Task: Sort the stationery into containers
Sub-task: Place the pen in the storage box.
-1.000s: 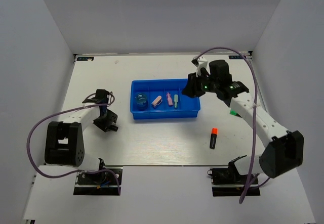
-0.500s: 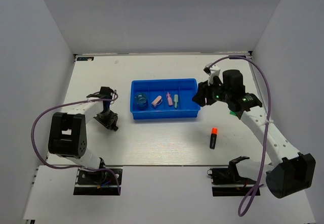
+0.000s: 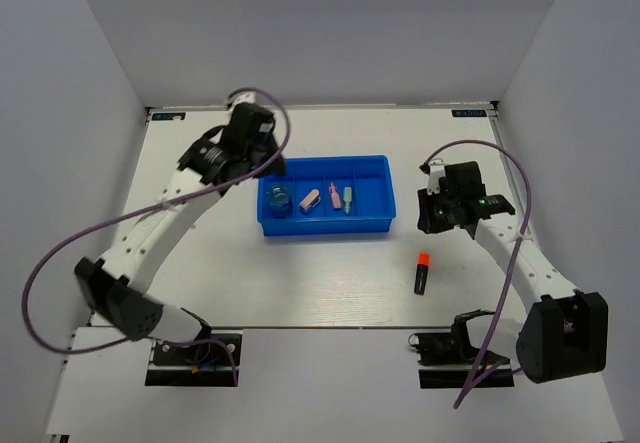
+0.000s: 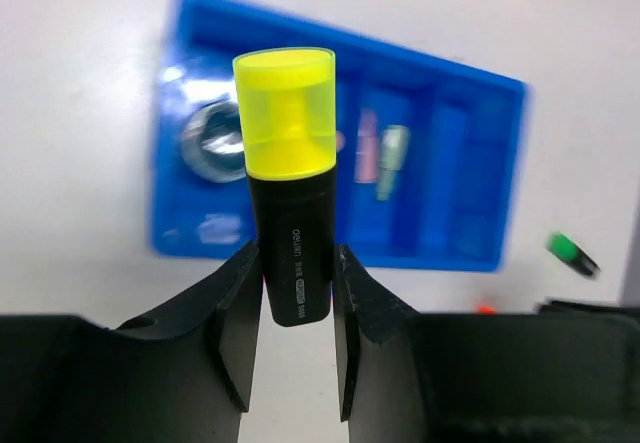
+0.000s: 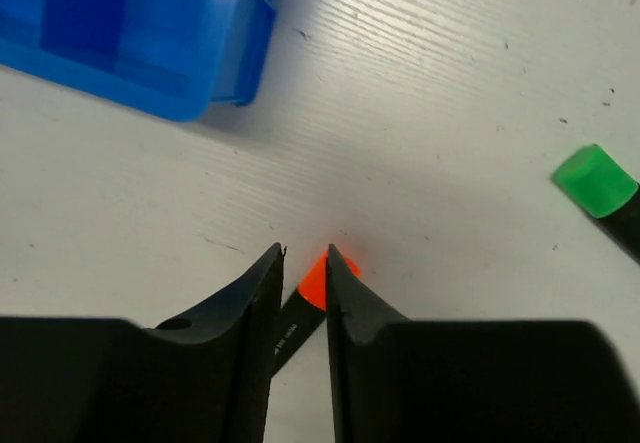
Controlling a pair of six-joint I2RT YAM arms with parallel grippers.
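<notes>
Your left gripper (image 4: 297, 255) is out toward the far edge, clamped on a yellow-capped marker (image 4: 290, 163). Meanwhile your right gripper (image 5: 305, 260) points down, fingers barely apart.

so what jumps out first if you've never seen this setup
The yellow-capped marker pinched in the left gripper, held above the blue tray. Then the orange-capped marker lying loose on the table, off to the tray's right.

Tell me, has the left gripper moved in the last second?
Yes. The left gripper swung from the left side of the table to the far-left corner of the blue tray, shut on a yellow-capped marker.
</notes>
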